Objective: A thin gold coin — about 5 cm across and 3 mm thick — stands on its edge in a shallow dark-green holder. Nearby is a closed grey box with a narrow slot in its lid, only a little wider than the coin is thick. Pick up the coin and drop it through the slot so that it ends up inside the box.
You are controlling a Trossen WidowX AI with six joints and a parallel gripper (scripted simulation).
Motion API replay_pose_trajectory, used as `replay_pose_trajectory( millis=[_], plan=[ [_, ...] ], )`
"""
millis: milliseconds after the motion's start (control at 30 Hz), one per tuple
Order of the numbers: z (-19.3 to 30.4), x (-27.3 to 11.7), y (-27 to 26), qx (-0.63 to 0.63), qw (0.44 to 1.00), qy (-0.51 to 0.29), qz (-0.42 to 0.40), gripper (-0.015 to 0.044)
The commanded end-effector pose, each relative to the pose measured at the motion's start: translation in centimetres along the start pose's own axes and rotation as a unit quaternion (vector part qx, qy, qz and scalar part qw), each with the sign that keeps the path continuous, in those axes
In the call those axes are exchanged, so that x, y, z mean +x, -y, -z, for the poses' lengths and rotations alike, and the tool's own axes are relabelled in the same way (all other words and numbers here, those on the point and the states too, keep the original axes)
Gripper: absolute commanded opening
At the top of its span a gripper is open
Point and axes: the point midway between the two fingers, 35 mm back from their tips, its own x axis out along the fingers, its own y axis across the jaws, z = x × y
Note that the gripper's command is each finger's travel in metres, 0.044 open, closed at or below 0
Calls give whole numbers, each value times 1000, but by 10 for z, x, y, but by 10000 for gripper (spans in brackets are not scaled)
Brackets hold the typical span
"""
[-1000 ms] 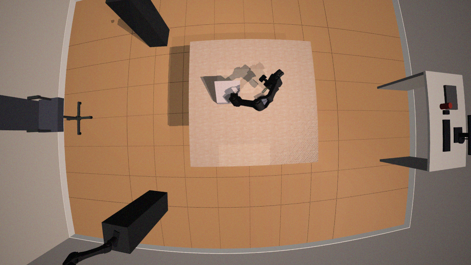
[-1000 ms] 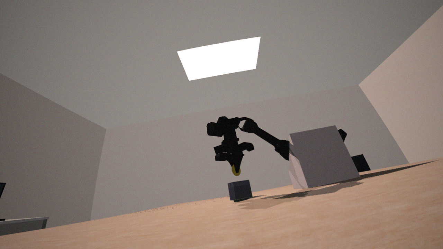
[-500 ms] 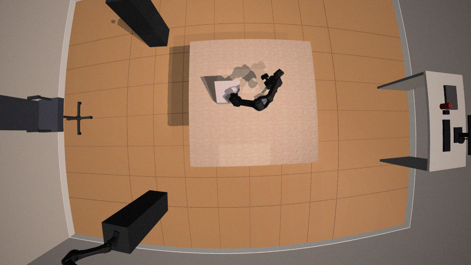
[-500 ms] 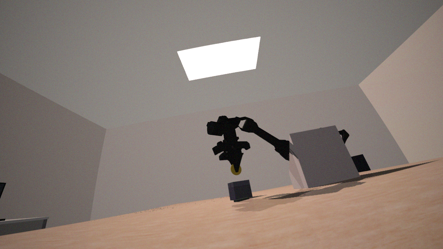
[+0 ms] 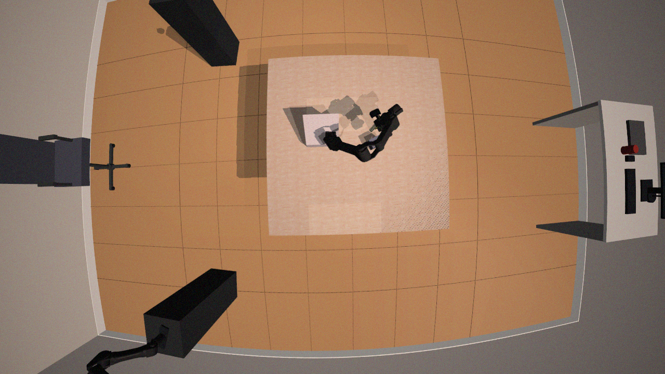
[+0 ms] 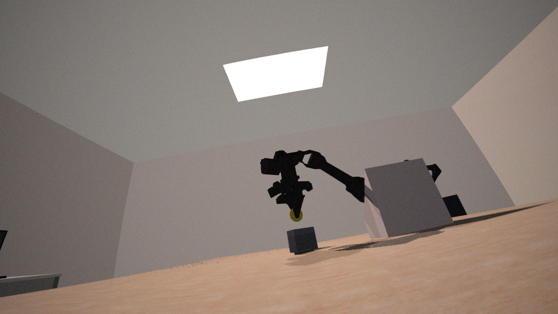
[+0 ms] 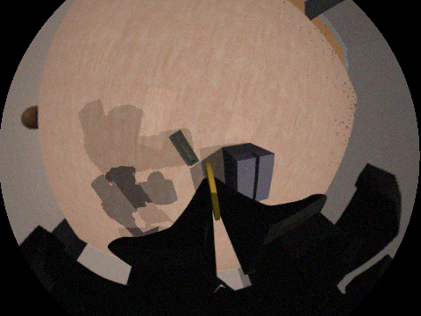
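Note:
My gripper (image 6: 297, 213) (image 7: 209, 182) is shut on the gold coin (image 6: 292, 216) (image 7: 210, 172), which sits edge-on between the fingertips and is off the table. The closed grey box (image 5: 373, 139) (image 6: 301, 239) (image 7: 246, 175) has a dark narrow slot (image 7: 256, 177) across its lid. In the wrist view the coin is left of the box, apart from it, and tilted slightly relative to the slot. In the exterior view the coin appears above the box with a small gap. The dark-green holder (image 7: 183, 148) lies empty, up and left of the coin in the wrist view.
A large pale block (image 5: 312, 124) (image 6: 405, 199) stands on the table (image 5: 320, 186) (image 7: 197, 66) beside the arm's shoulder. In the top view the arm (image 5: 346, 146) passes over part of the grey box. Arm shadows fall on the table at left in the wrist view.

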Motion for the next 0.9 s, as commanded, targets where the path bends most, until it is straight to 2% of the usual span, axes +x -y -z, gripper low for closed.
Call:
replay_pose_trajectory(
  millis=[0,867],
  plan=[
    [5,-1,11,-2,1000,1,1,0],
    [39,0,69,-2,1000,-2,5,0]
  ],
)
